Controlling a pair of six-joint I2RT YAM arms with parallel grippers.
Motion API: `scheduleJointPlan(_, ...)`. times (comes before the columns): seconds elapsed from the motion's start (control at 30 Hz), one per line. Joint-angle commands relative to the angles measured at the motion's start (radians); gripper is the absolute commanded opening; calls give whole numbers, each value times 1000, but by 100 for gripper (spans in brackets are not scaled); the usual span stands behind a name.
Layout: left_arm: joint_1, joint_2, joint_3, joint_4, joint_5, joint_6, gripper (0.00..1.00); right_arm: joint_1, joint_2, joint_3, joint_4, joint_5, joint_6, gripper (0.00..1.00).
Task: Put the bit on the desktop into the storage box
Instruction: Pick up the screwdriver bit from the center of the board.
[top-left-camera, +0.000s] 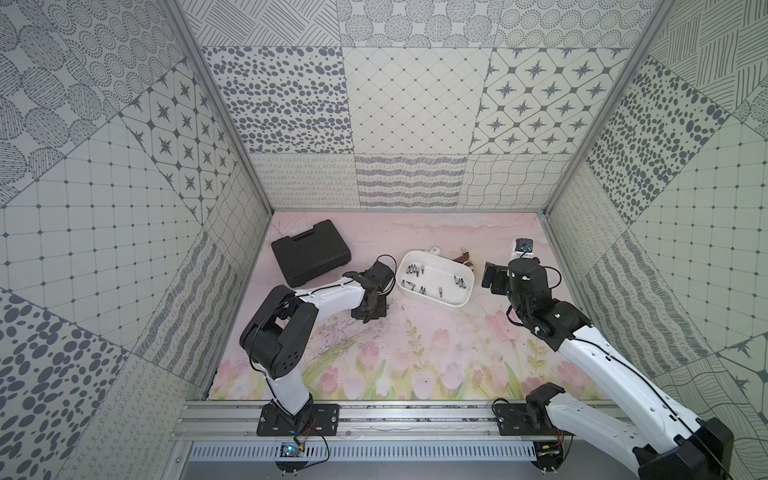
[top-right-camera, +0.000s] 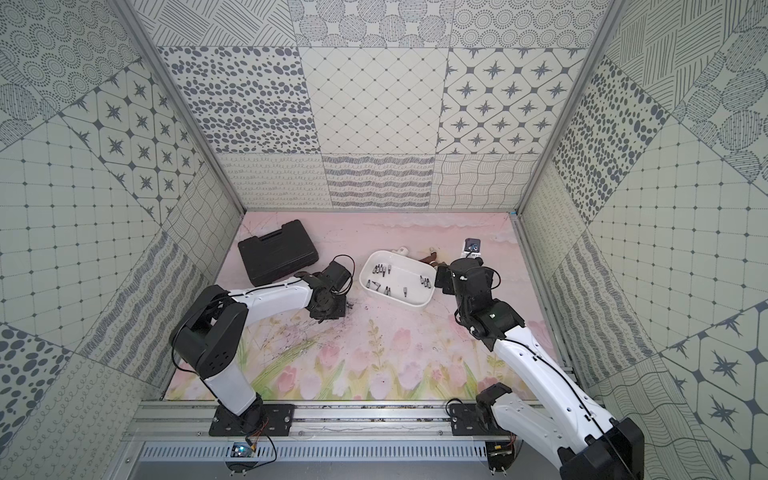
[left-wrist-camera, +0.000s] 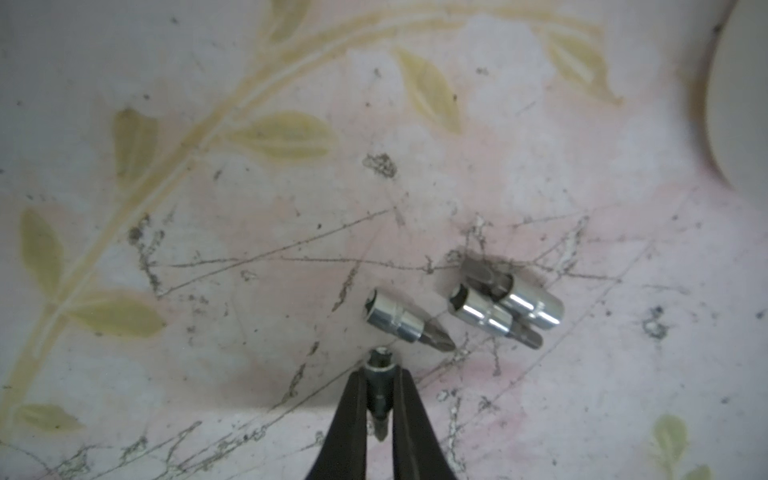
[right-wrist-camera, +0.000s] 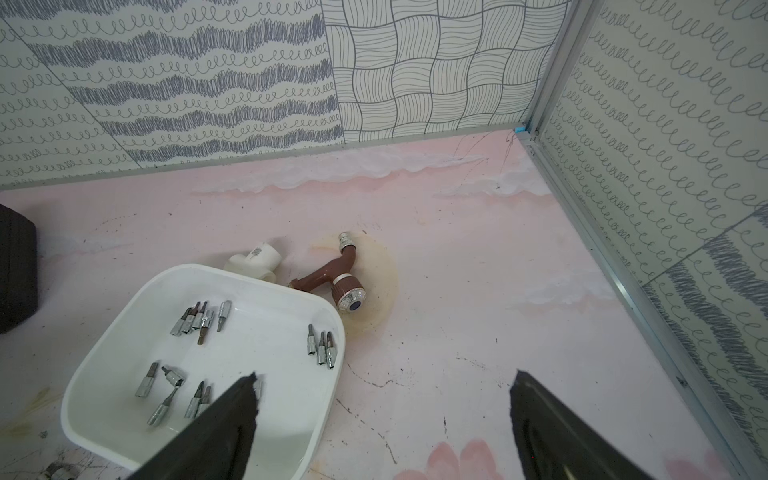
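**Your left gripper is pinched narrow on a screwdriver bit; your right gripper stands wide and holds nothing.**

The held bit runs lengthwise between the black fingers, with its chrome socket end poking out past the tips. It sits low over the scratched desktop, and you can't tell whether it touches the surface. Just beyond it lie three loose bits: one alone, and a pair touching each other. In both top views, that gripper is near the left front corner of the white storage box, which holds scattered bits. Your right gripper hangs at the box's right end, one finger over the box and the other over the desktop. A brown faucet and a white pipe fitting lie just behind the box. A black tool case lies at the far left.
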Motion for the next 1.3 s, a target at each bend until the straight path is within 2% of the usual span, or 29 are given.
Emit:
scheduleJointPlan(0.0, -4, -19, -14, -36, -28, -4, 12, -7, -23, -11, 43, 17, 10, 97)
scheduleJointPlan(0.33, -11, -127, -26, -36, -42, -10, 9, -8, -21, -8, 45, 9, 27, 97)
scheduleJointPlan(0.47, -48, -163, 22, -89, -105, 2, 8, -8, -17, -9, 50, 1, 33, 97)
scheduleJointPlan(0.67, -100, -199, 124, -130, -140, 25, 9, -11, -22, -15, 50, -5, 35, 97)
scheduleJointPlan(0.93, -152, -129, 283, -135, -143, 77, 9, -13, -55, -38, 49, -8, 43, 97)
scheduleJointPlan(1.27, -188, 51, 481, -126, -101, 144, 9, -13, -98, -58, 49, 1, 47, 97)
